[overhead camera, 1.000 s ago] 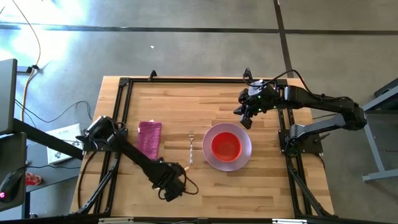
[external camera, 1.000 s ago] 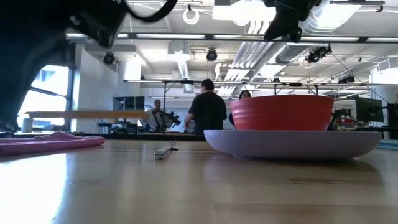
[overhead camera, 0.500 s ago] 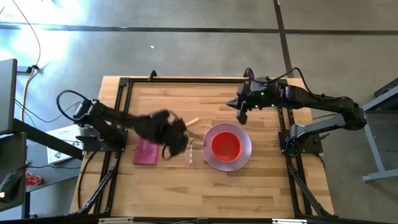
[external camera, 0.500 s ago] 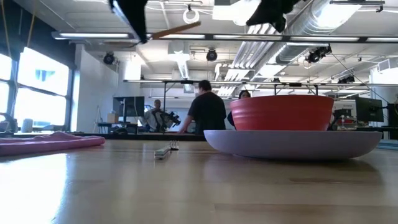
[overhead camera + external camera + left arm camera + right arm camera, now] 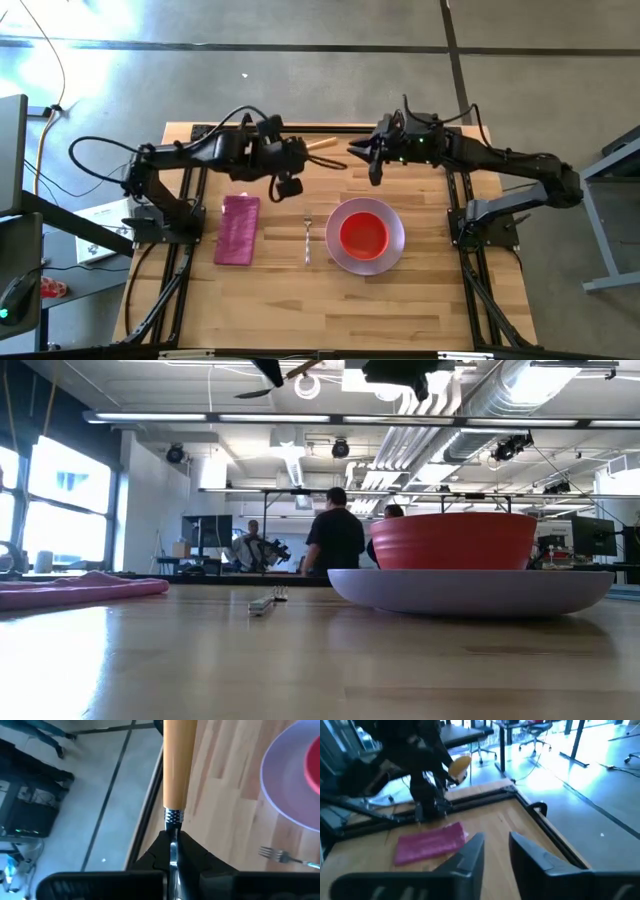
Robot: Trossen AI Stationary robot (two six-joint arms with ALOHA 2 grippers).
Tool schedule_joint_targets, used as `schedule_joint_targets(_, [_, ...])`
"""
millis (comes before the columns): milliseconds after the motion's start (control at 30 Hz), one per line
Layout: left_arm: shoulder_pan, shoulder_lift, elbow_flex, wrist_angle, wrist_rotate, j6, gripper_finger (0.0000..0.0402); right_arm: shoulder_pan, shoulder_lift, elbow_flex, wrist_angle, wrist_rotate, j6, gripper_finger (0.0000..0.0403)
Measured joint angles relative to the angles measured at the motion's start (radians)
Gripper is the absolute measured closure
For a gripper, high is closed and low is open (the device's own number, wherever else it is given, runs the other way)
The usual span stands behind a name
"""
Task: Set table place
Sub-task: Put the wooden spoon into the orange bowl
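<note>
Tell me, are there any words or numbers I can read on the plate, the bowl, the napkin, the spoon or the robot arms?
None: no words or numbers show anywhere.
The plate, bowl, napkin and fork are plain.
The spoon, held in the left gripper, shows only a bare wooden handle.
The right gripper carries no label.

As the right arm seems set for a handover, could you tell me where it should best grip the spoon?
Grip the wooden handle's free end, coming from the right gripper's side. The left gripper is clamped on the metal neck, so the handle points toward the right arm.
</note>
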Motion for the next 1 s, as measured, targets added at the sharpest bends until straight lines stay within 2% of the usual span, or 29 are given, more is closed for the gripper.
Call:
schedule_joint_targets(167, [0.030,0.000,0.003,0.003,0.000,0.041,0.0399,-0.036,0.000,0.000,0.112,-0.092,0.087,0.0268])
schedule_joint_targets(333, [0.036,0.005,0.003,0.029,0.001,0.074,0.0399,-0.031,0.024,0.000,0.192,-0.197,0.099,0.0242])
schedule_joint_targets(567, [0.037,0.005,0.003,0.032,0.000,0.089,0.0399,-0.027,0.122,-0.001,0.267,-0.170,0.099,0.0235])
schedule_joint_targets(767, [0.036,0.005,0.003,0.034,0.001,0.091,0.0399,-0.026,0.196,-0.002,0.400,-0.177,0.098,0.0235])
schedule_joint_targets(1000, [0.036,0.005,0.003,0.035,0.001,0.091,0.0399,-0.040,0.206,-0.001,0.469,-0.176,0.093,0.0237])
